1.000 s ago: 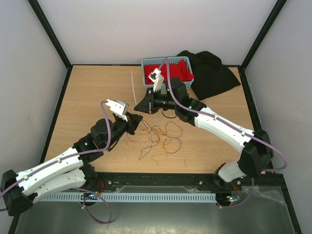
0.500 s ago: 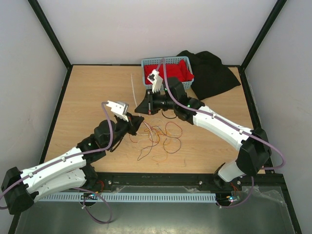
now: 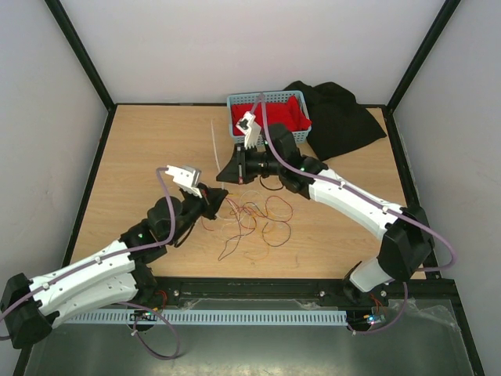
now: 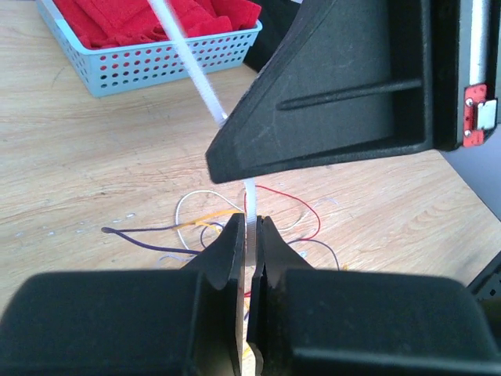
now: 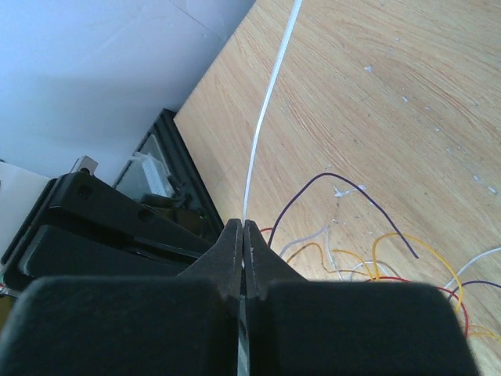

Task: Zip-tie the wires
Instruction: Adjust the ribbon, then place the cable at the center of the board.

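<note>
The left gripper [image 4: 252,235] and right gripper [image 5: 243,235] both pinch the zip tie [image 4: 193,66], held up with the wires [image 3: 250,215], which trail down to the table [image 3: 141,149]. The tie's already looped around them; now, I'd guess, it's being pulled tight.

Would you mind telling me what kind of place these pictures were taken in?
Most likely a lab test booth for robots: a wooden table boxed in by plain white walls on a black frame, with a left arm and right arm bolted at its near edge.
</note>
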